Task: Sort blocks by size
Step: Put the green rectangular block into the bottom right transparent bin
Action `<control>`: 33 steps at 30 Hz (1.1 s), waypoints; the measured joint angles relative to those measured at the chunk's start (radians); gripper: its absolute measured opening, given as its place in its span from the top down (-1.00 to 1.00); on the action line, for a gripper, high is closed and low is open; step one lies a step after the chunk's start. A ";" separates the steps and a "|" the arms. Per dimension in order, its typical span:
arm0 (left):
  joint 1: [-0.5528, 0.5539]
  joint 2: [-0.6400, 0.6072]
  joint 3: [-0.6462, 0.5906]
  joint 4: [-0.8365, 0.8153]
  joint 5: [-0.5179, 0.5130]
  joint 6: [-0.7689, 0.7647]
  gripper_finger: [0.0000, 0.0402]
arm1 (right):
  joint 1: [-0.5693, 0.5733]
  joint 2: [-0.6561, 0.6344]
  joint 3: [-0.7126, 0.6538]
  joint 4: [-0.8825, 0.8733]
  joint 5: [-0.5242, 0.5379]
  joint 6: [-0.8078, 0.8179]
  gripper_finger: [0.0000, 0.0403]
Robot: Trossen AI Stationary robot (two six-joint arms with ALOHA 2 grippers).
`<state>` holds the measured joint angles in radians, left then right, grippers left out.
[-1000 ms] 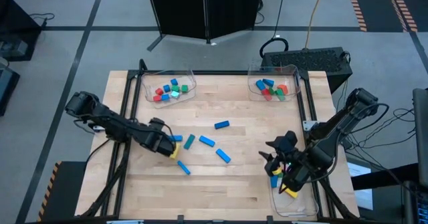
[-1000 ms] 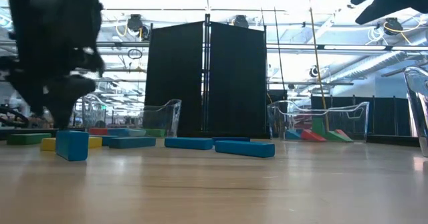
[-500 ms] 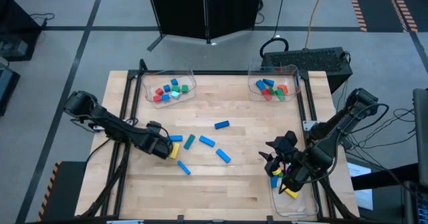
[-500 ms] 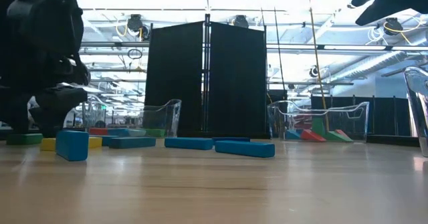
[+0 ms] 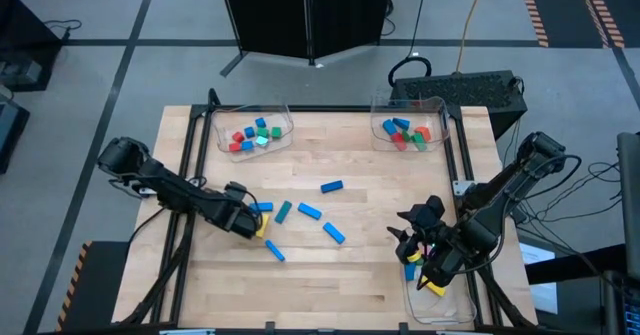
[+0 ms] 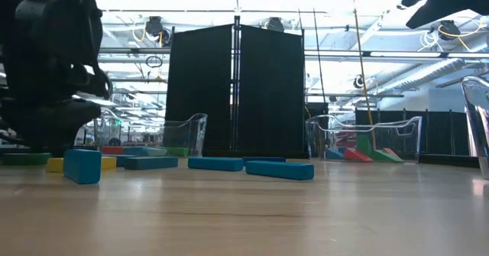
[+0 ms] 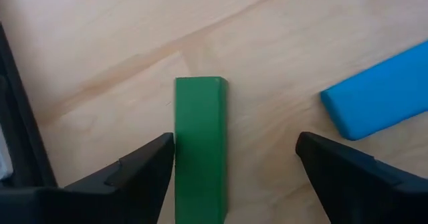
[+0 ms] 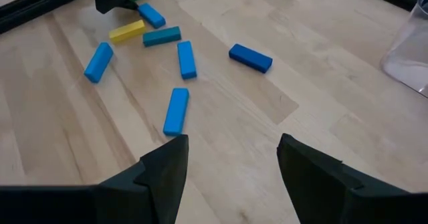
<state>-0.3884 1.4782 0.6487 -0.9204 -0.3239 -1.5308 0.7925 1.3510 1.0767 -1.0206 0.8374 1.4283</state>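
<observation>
A pick-up step of the sorting task is shown, judged from the layout. The left gripper (image 5: 247, 220) is lowered over the left part of the table (image 5: 370, 270), at a cluster of long blocks, and its jaws are spread wide with nothing clamped between them. In the left wrist view, a green bar (image 7: 200, 150) lies flat on the wood between the two dark fingers (image 7: 144, 174), close against one finger and apart from the other, while the end of a blue bar (image 7: 378, 100) lies just beside the second finger. The grasp is therefore judged not yet made. The right gripper (image 5: 412, 237) waits near the table's right edge, above a clear tray (image 5: 440, 305) holding a few blocks; its jaws are likewise parted and empty, as the right wrist view shows. Several loose blue bars (image 5: 308, 211) and a yellow bar (image 5: 261, 226) lie scattered on the middle of the table, well apart from the two far trays: the far left tray (image 5: 283, 115) and the far right tray (image 5: 437, 105), each filled with small mixed-colour blocks. Whether the yellow bar touches the left gripper cannot be told from above. For the next move, the left gripper would probably need to be centred on the green bar and closed across its narrow width, without the neighbouring blue bar being nudged; the bar would then be lifted clear and carried to the tray for its size.
</observation>
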 joint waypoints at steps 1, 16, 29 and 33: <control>0.000 0.000 0.006 -0.011 0.000 -0.002 -0.59 | 0.000 0.000 0.000 0.000 -0.002 0.000 -0.10; 0.032 -0.011 -0.067 0.059 -0.010 0.123 -0.51 | 0.001 0.000 0.000 0.000 -0.003 0.000 -0.10; 0.042 -0.080 -0.078 0.144 0.020 0.126 0.19 | 0.001 0.000 0.000 0.008 -0.006 0.000 -0.10; 0.043 -0.083 -0.079 0.160 0.020 0.127 0.30 | 0.001 0.000 0.000 0.008 -0.006 0.000 -0.10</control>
<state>-0.3458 1.3949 0.5701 -0.7608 -0.3038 -1.4041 0.7937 1.3510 1.0767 -1.0127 0.8314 1.4281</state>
